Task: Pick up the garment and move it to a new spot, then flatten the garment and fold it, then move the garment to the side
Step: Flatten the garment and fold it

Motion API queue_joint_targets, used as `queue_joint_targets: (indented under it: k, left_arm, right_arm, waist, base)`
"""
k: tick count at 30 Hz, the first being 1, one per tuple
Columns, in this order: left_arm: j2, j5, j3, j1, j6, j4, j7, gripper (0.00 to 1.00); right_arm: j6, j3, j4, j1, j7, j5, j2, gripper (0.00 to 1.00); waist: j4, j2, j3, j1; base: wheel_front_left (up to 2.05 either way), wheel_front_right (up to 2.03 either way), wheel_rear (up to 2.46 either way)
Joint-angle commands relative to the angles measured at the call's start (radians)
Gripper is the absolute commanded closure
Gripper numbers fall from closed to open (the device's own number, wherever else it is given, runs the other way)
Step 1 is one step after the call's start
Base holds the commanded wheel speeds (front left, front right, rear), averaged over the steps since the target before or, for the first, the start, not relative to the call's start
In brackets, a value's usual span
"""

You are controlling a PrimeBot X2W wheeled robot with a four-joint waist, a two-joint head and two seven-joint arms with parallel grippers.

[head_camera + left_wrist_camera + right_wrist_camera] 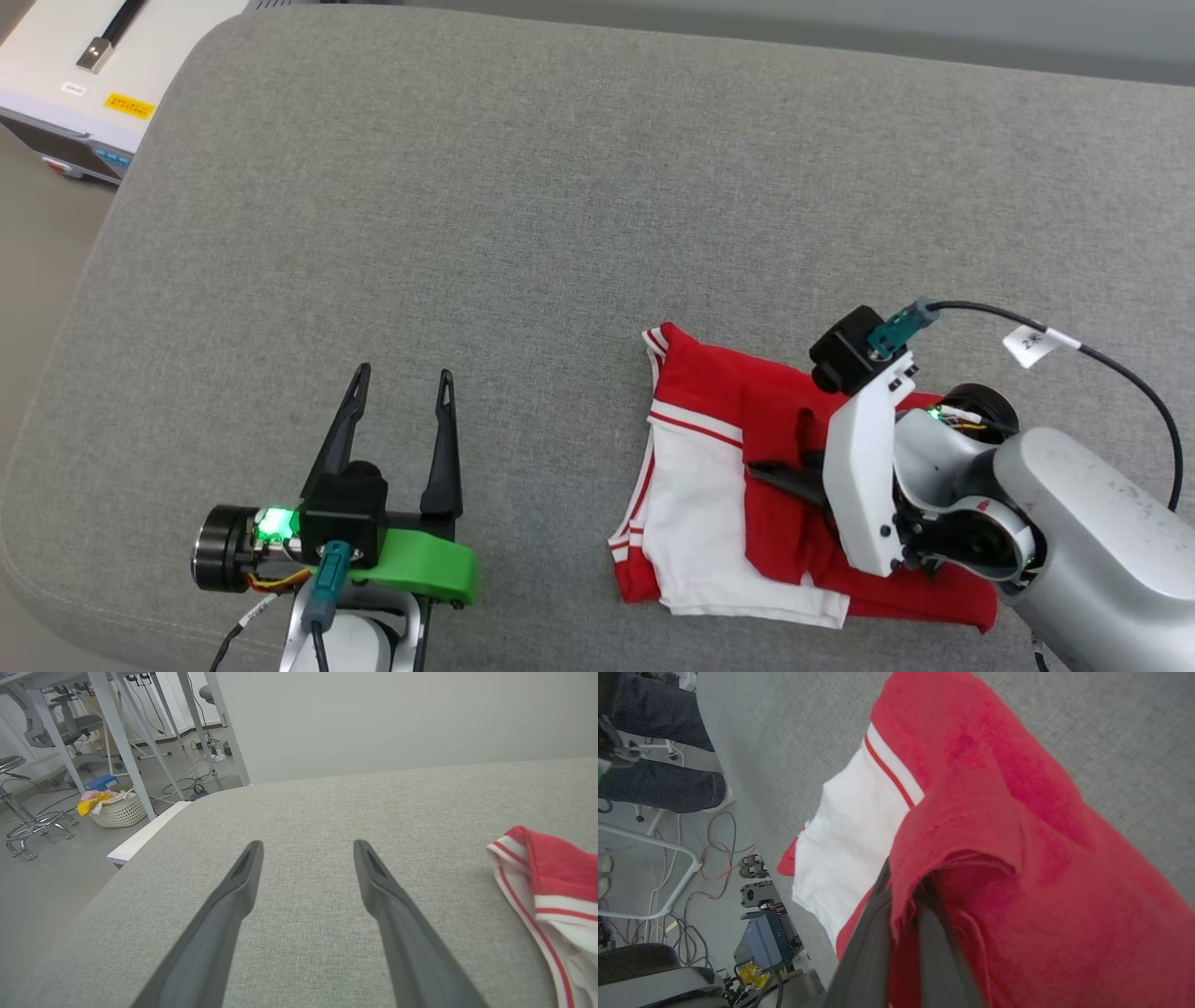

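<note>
Grey woven cushion (467,233), broad and slightly domed, is noted as the work surface. A white box-like device (75,84) is seen off its far left corner. In the left wrist view, a white basket of cloths (117,809) and table legs are seen on the floor. In the right wrist view, floor cables and a person's legs (658,784) in dark trousers are seen.

- The garment (700,485) is found at the right of the cushion, close to its near edge. It is gathered into a compact, roughly rectangular bundle, with red cloth uppermost and a white panel and striped trim at its left side. No lettering is visible.
- The right gripper (775,441) is set down onto the bundle. In its own wrist view the fingers are drawn nearly together, with a raised fold of red cloth caught between them.
- The left gripper (403,373) is held at the near left, well apart from the garment. Its fingers are spread wide and nothing is held.

Progress, as judged: flattening appears done, given the bundle's tidy shape, but folding is still under way. With one claw pinching the bundle near the cushion's right side, the folding of a red flap over the garment is taken to be in hand. Release of the cloth is left
</note>
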Motion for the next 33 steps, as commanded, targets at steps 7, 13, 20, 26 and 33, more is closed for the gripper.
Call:
queue_joint_targets:
  k: [7, 13, 20, 26, 33]
  left_arm:
    - [-0.011, 0.009, 0.005, -0.011, -0.002, 0.021, -0.006, 0.0]
    - [-0.002, 0.009, 0.016, 0.02, 0.001, 0.02, -0.006, 0.0]
    - [0.007, 0.011, 0.025, 0.049, 0.002, 0.013, -0.006, 0.0]
    - [0.017, 0.012, 0.032, 0.069, 0.005, 0.007, -0.006, 0.0]
    - [0.02, 0.008, 0.035, 0.086, 0.003, -0.008, -0.006, 0.0]
  right_arm:
    - [-0.001, 0.107, 0.07, -0.031, -0.198, -0.083, -0.034, 0.0]
    - [-0.001, 0.062, -0.004, 0.024, -0.358, -0.099, -0.091, 0.0]
    - [-0.001, -0.131, -0.061, 0.109, -0.584, -0.26, -0.121, 0.0]
    - [-0.001, -0.373, -0.062, 0.222, -0.752, -0.475, -0.045, 0.0]
    - [-0.001, -0.58, -0.08, 0.351, -0.902, -0.679, 0.089, 0.0]
  waist:
    - [-0.003, 0.0, -0.041, 0.0]
    - [-0.035, 0.0, -0.091, 0.0]
    - [-0.086, 0.0, -0.132, 0.0]
    - [-0.125, 0.0, -0.164, 0.0]
    - [-0.155, 0.0, -0.192, 0.0]
  base:
    - [0.0, 0.0, 0.0]
    - [0.0, 0.0, 0.0]
    - [0.0, 0.0, 0.0]
    - [0.0, 0.0, 0.0]
    - [0.0, 0.0, 0.0]
